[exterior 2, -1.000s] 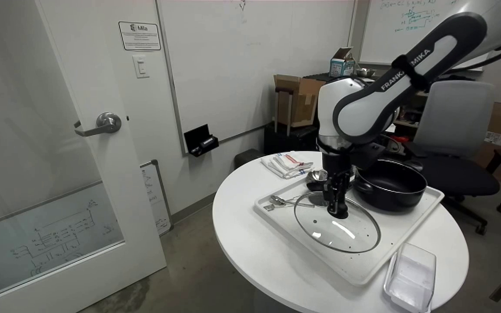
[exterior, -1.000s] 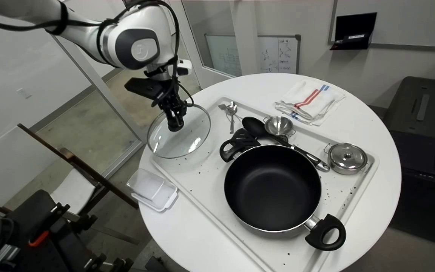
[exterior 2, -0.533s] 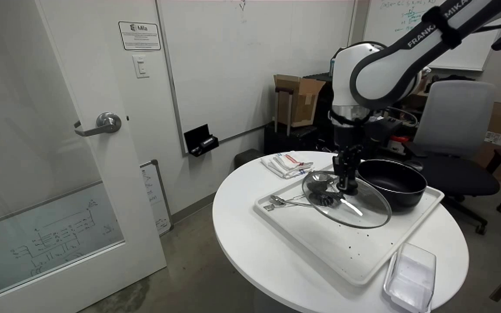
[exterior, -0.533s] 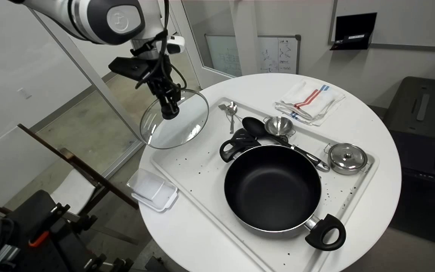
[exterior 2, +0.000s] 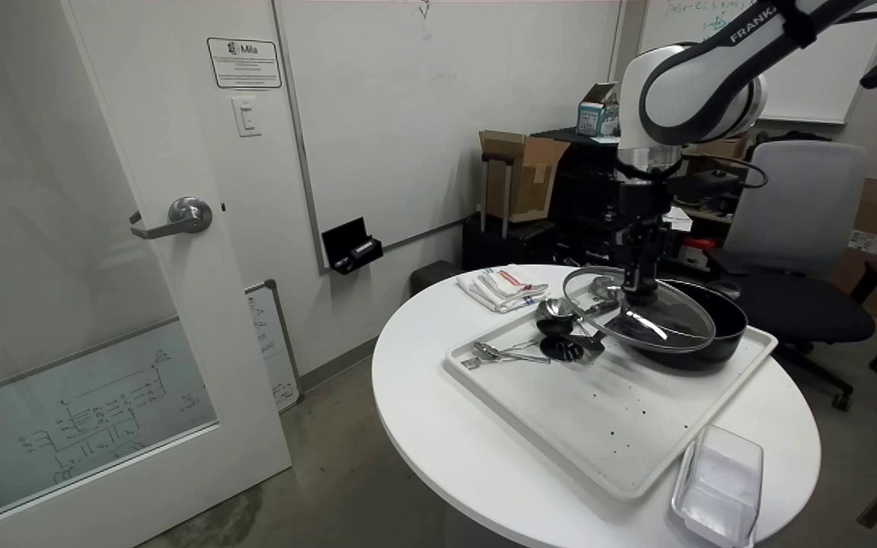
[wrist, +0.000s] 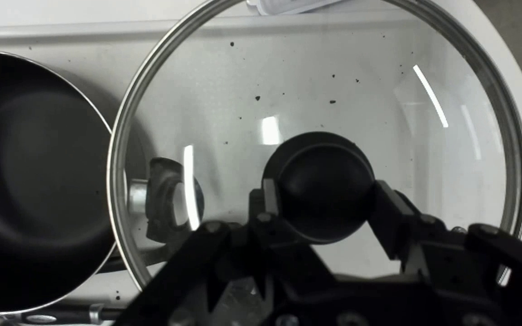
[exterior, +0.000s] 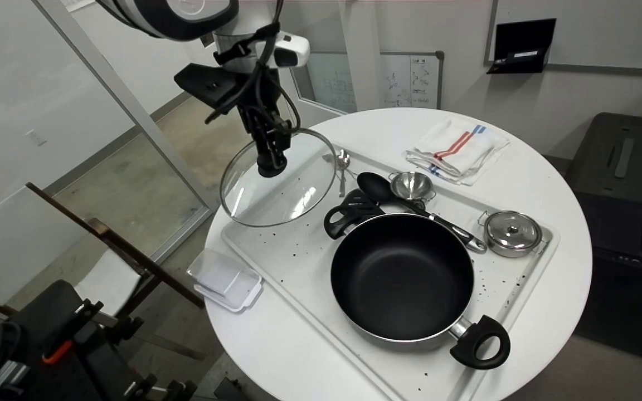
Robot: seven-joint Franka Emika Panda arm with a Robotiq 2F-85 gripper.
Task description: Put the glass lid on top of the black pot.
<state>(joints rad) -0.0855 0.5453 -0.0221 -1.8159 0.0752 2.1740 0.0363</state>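
The glass lid hangs in the air above the tray, slightly tilted. It also shows in an exterior view, where it overlaps part of the pot, and fills much of the wrist view. My gripper is shut on the lid's black knob, a finger on each side; it also shows in both exterior views. The black pot stands uncovered on the tray. In the wrist view the pot lies left of the lid, whose rim overlaps the pot's edge and handle.
The white tray also holds a black spoon, a slotted black utensil, a small metal bowl and a small lidded steel pot. A folded towel and a clear box lie beside the tray.
My gripper has lifted the lid higher and, after a small shift back, carried it towards the pot. The pot and the other things have not moved.
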